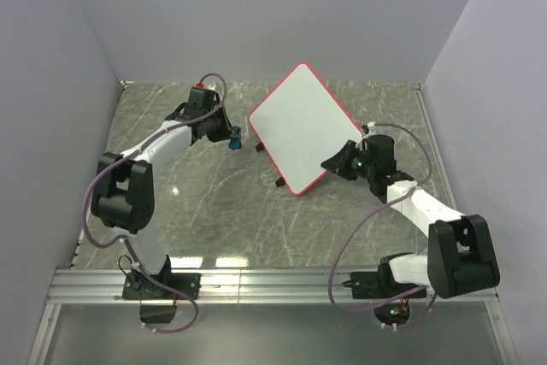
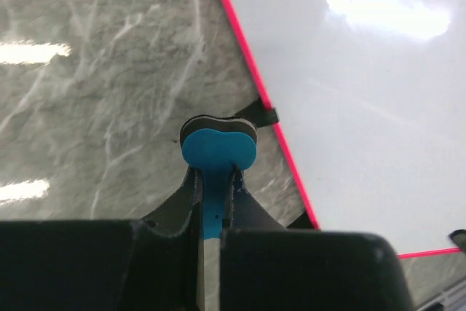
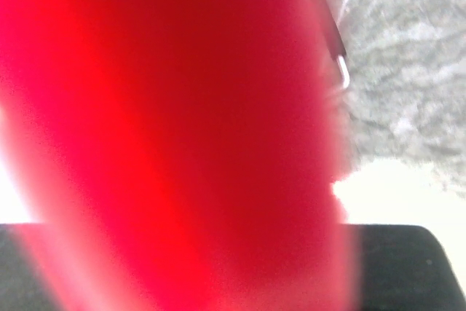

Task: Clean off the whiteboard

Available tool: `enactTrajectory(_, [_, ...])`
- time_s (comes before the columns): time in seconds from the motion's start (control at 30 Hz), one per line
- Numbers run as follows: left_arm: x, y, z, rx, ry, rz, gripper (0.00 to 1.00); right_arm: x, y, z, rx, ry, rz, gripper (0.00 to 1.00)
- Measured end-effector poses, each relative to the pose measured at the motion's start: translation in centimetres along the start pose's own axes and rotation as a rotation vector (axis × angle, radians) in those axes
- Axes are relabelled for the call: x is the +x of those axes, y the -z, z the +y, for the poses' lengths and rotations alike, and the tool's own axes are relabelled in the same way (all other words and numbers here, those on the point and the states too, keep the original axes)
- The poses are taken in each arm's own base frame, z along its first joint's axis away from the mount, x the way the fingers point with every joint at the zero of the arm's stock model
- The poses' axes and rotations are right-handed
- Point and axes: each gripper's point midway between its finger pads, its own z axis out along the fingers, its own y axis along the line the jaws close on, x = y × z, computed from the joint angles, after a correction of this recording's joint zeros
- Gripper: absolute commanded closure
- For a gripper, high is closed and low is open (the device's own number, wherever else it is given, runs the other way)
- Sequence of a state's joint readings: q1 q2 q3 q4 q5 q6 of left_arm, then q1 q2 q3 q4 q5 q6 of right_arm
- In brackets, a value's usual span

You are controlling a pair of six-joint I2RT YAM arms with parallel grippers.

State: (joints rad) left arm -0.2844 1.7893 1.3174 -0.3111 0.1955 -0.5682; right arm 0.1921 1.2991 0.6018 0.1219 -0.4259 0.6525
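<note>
From above, the whiteboard (image 1: pixel 299 121) sits in the upper middle of the frame, turned like a diamond on the grey marble table (image 1: pixel 214 211). Its white face shows no marks and a thin pink-red frame runs round it. Two small black feet (image 1: pixel 280 182) poke out below its lower-left edge. The right gripper (image 1: pixel 332 162) is at the board's lower-right edge with its fingers closed on the rim. The left gripper (image 1: pixel 229 136) is just left of the board's left corner, apart from it, and carries a blue eraser (image 1: pixel 232 140).

The left wrist view shows what the overhead view leaves small. The eraser (image 2: pixel 218 147) is a blue pad with a dark backing, pinched tight between the two fingers (image 2: pixel 191 193) at lower centre. The board (image 2: pixel 349 107) fills the right side, glossy with a light glare, and one foot (image 2: pixel 266 115) juts from its frame.

The right wrist view gives almost nothing but a blurred red band (image 3: pixel 182 107), the board's frame pressed close to the lens. There is marble in the upper right, and the fingers cannot be made out here.
</note>
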Motion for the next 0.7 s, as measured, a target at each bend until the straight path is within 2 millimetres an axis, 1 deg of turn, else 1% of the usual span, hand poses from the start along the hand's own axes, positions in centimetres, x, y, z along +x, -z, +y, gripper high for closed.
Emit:
enactTrajectory(0.03, [0.1,0.5,0.1,-0.006,-0.009,-0.008,1.00,0.1,0.2,0.0,0.003,-0.001,0.001,0.99])
enactTrajectory(0.07, [0.3,0.9,0.3,-0.011,-0.015,-0.011,1.00,0.2,0.5,-0.1,0.011,-0.002,0.002,0.93])
enactTrajectory(0.1, [0.6,1.3,0.7,-0.022,-0.022,-0.012,1.00,0.3,0.7,-0.1,0.017,-0.001,0.003,0.81])
enactTrajectory(0.13, [0.9,1.5,1.1,-0.033,-0.027,-0.010,1.00,0.3,1.0,0.0,0.021,-0.001,0.002,0.73])
enactTrajectory(0.17, [1.4,1.6,1.6,-0.045,-0.027,-0.002,1.00,0.4,1.2,-0.1,0.026,0.000,0.003,0.57])
enactTrajectory(0.2, [1.8,1.7,2.1,-0.058,-0.027,0.004,1.00,0.5,1.4,-0.2,0.036,-0.001,0.007,0.51])
enactTrajectory(0.27, [2.7,1.7,2.9,-0.079,-0.028,0.021,1.00,1.6,1.9,-1.4,0.089,0.005,0.038,0.42])
enactTrajectory(0.3, [3.2,1.6,3.4,-0.091,-0.033,0.032,1.00,1.9,2.1,-1.9,0.112,0.003,0.044,0.34])
enactTrajectory(0.33, [3.5,1.6,3.7,-0.099,-0.033,0.038,1.00,2.1,2.3,-2.2,0.130,0.002,0.049,0.31])
enactTrajectory(0.37, [3.9,1.7,3.9,-0.105,-0.033,0.047,1.00,2.2,2.5,-2.4,0.141,0.008,0.053,0.25])
enactTrajectory(0.47, [4.5,2.1,4.2,-0.115,-0.036,0.057,1.00,2.5,3.1,-2.6,0.156,0.017,0.061,0.20])
enactTrajectory(0.7, [3.7,3.0,3.8,-0.112,-0.042,0.027,1.00,3.5,4.3,-2.7,0.170,0.015,0.078,0.15])
